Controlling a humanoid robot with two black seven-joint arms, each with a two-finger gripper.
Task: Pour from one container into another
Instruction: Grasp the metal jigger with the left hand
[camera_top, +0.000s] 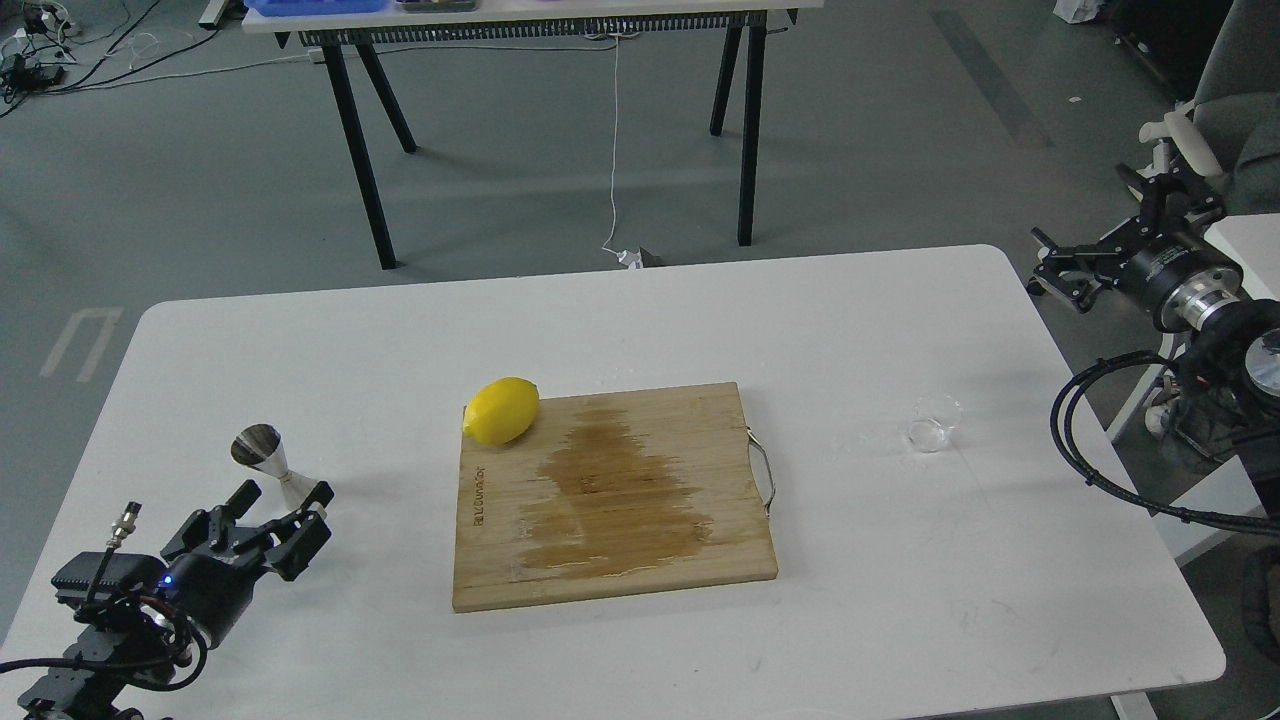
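Note:
The shiny steel jigger (262, 452) stands upright on the white table (860, 600) at the left. Just in front of it my left gripper (283, 508) is open, its fingertips flanking the jigger's base, which they partly hide; touching or not, I cannot say. The tiny clear glass cup (934, 423) stands on the right side of the table. My right gripper (1095, 235) is open, off the table's right edge and well beyond the cup, with nothing between its fingers.
A wooden cutting board (620, 520) with a dark wet stain lies in the middle, a yellow lemon (502, 410) on its far left corner. Another table (540, 20) with black legs stands on the floor behind.

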